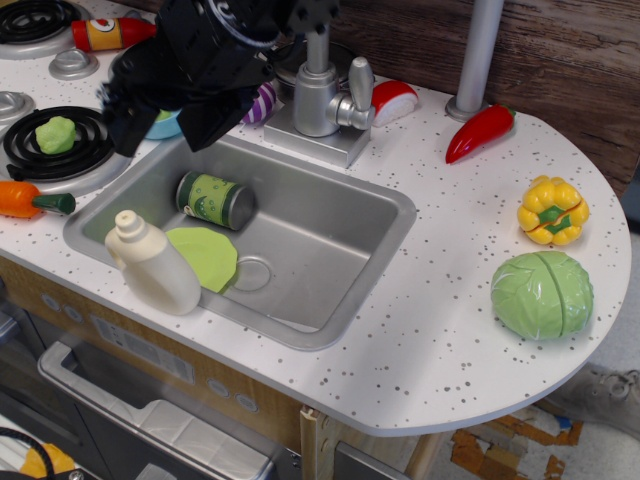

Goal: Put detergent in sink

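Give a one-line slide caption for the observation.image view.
Black gripper above sink's back-left corner; detergent upright on front rim.

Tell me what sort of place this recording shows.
Most likely a toy play kitchen: a small metal sink with a faucet, stove burners beside it, and plastic play food such as a cabbage and a red pepper on the speckled counter.

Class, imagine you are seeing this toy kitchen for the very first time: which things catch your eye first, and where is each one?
The big silver sink fills the middle of the counter, with a green-labelled can and a green plate lying inside it. A blurred black end effector looms over its back-left corner, and the cream detergent stands on the sink's front-left rim. On the right, a green cabbage and yellow pepper stand out.
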Tool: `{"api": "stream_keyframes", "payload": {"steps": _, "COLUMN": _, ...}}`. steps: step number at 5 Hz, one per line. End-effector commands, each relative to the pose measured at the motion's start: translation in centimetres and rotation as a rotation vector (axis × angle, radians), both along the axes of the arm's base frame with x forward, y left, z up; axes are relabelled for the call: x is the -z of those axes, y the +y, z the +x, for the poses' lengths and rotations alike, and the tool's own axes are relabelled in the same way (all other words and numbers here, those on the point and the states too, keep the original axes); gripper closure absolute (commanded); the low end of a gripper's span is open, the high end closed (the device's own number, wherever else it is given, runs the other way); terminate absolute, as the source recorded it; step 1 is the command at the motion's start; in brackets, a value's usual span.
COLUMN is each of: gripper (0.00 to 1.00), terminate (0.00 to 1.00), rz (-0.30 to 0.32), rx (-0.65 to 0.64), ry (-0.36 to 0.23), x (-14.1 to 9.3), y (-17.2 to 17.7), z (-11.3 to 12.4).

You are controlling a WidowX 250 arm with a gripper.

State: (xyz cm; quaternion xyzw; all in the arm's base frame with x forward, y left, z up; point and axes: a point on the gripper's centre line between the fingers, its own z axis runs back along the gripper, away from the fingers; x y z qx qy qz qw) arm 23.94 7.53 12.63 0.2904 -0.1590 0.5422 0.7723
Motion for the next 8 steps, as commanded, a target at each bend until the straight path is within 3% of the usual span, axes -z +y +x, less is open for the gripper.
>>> {"api": "stream_keyframes", "payload": {"steps": 1, "gripper": 0.00, "terminate": 0.00, "rz": 0.102, "rx": -0.124, "ry": -0.153, "x": 0.5, "y": 0.0, "z": 0.6}}
{"api": "stream_keyframes", "payload": {"steps": 2, "gripper": 0.00, "terminate": 0.00, "rz": 0.165, "rx": -0.206, "ry": -0.228, "x": 1.3, "y": -0.1, "z": 0.1}}
{"api": "stream_keyframes", "payload": {"steps": 3, "gripper": 0.00, "terminate": 0.00, "rz": 0.183, "rx": -0.249, "ry": -0.247, "x": 1.9, "y": -0.4, "z": -1.0}}
{"api": "stream_keyframes", "payload": {"steps": 4, "gripper": 0.00, "terminate": 0.00, "rz": 0.155, "rx": -0.267, "ry": -0.214, "x": 1.5, "y": -1.0, "z": -2.5}}
{"api": "stream_keyframes", "payload": {"steps": 6, "gripper": 0.00, "terminate": 0.00, "rz": 0.147, "rx": -0.377, "ry": -0.315, "x": 3.5, "y": -2.0, "z": -3.2}}
{"api": "stream_keyframes", "payload": {"steps": 8, "gripper": 0.00, "terminate": 0.00, "rz": 0.142, "rx": -0.356, "ry": -0.395, "x": 6.4, "y": 0.0, "z": -3.5}}
